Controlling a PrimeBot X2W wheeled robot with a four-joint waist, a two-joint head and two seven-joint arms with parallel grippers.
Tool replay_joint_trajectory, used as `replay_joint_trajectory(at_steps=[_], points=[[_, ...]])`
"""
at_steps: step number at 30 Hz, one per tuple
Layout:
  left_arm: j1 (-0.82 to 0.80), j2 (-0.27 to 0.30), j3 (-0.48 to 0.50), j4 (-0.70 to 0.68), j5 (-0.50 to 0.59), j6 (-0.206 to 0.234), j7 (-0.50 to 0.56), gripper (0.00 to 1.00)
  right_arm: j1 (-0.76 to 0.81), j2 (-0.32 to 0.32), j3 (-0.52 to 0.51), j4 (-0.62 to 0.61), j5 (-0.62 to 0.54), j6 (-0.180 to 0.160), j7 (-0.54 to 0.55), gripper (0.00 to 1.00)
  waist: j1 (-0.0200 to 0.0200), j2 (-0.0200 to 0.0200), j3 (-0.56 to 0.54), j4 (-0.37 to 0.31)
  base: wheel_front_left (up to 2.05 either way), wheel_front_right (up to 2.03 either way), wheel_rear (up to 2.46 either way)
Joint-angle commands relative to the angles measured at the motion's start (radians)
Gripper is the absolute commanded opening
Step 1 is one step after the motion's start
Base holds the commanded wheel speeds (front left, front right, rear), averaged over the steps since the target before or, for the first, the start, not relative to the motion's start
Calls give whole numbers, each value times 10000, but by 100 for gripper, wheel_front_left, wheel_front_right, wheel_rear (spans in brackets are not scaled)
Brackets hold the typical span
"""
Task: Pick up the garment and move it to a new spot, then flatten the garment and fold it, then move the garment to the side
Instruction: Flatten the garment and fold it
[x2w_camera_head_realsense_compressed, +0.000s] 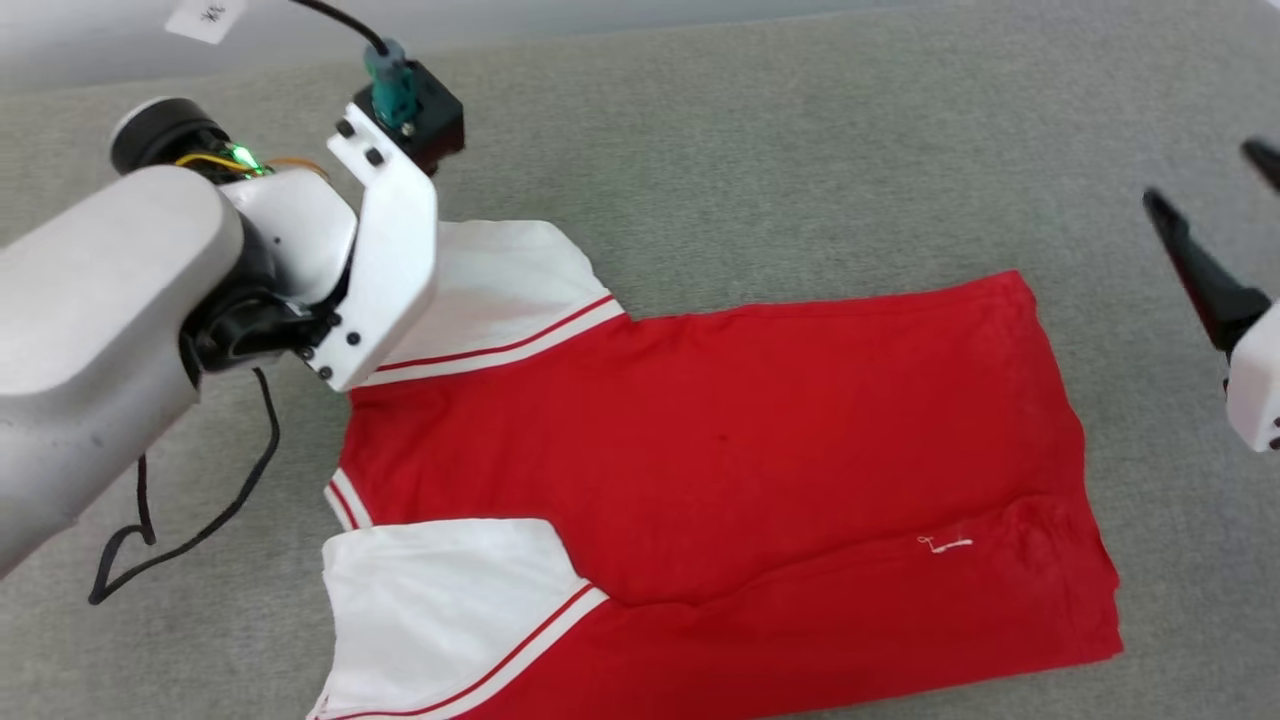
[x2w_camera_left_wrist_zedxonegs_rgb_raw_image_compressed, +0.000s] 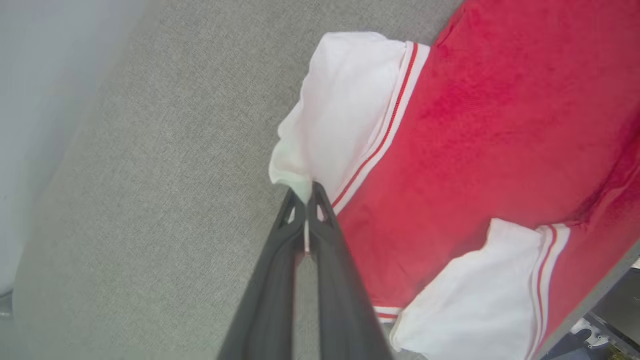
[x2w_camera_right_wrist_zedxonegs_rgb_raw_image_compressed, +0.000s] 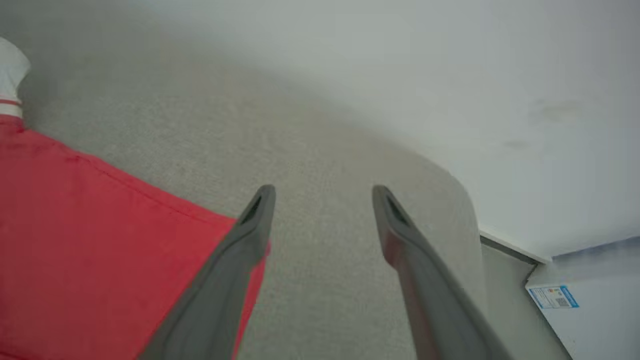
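Count, head view:
- garment (x2w_camera_head_realsense_compressed: 720, 450): 1, centre
- its white sleeves: 2, far sleeve (x2w_camera_head_realsense_compressed: 500, 290) at 10 o'clock, near sleeve (x2w_camera_head_realsense_compressed: 440, 600) at 7 o'clock
- grippers: 2, left gripper (x2w_camera_left_wrist_zedxonegs_rgb_raw_image_compressed: 306, 192) and right gripper (x2w_camera_right_wrist_zedxonegs_rgb_raw_image_compressed: 324, 195)
- black cables (x2w_camera_head_realsense_compressed: 200, 520): 2, one at 8 o'clock, one at 11 o'clock
- paper tag (x2w_camera_head_realsense_compressed: 205, 18): 1, at 11 o'clock

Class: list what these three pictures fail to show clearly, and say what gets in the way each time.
- Garment: near sleeve and hem cut off by the head view's bottom edge.
- Left gripper: in the head view, fingers hidden behind its own wrist.
- Right gripper: one finger cut by the head view's right edge.
- White mark on the garment: too small to identify.
- Sticker, right wrist view: print too small.
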Motion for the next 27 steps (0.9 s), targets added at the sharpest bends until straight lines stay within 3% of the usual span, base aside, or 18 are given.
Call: replay_joint_trajectory(at_steps=[1, 8, 13, 19, 27], points=[[89, -20, -23, -91, 32, 1, -72, 0, -272, -226, 236, 99, 298, -12, 564, 100, 1, 0, -46, 145, 0, 0, 0], [-163, -175, -189, -655, 320, 0, -319, 0, -1751, -1819, 2595, 545, 2635, -12, 4973, 100, 1, 0, 364, 544, 0, 0, 0], [-387, -395, -250, -950, 466, 0, -485, 0, -2587, -2022, 3208, 1157, 3597, -12, 6945, 100, 1, 0, 821, 986, 0, 0, 0], [-650, -385, -282, -1193, 581, 0, -636, 0, -3042, -1573, 3208, 2168, 3590, -12, 7748, 100, 1, 0, 1389, 1382, 0, 0, 0], [-856, -435, -308, -1130, 588, 0, -912, 0, -2702, -935, 3720, 3123, 3488, -10, 7501, 100, 1, 0, 1813, 1603, 0, 0, 0]])
